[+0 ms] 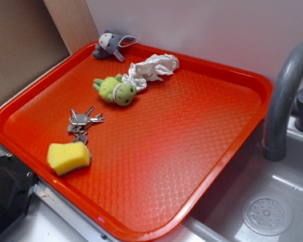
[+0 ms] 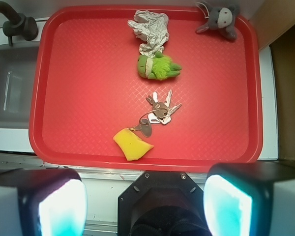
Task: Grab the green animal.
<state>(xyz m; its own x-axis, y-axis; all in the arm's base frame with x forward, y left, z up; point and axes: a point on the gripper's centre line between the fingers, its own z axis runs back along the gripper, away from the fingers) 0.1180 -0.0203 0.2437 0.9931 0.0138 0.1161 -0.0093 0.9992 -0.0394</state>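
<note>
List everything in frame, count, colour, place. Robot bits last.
tray: 1, red-orange, over the counter beside the sink
green plush animal: 1, lime green, far half of the tray, touching the crumpled cloth
crumpled cloth: 1, white, near the tray's far rim
grey plush animal: 1, grey and white, far corner of the tray by the wall
keys: 1 bunch, silver, between the green plush animal and the sponge
sponge: 1, yellow, near edge of the tray, touching the keys
faucet: 1, grey, beside the tray
sink: 1, grey, with a round drain cover
gripper: 1, black with pale finger pads, open, bottom of the wrist view, short of the tray, holding nothing
</note>
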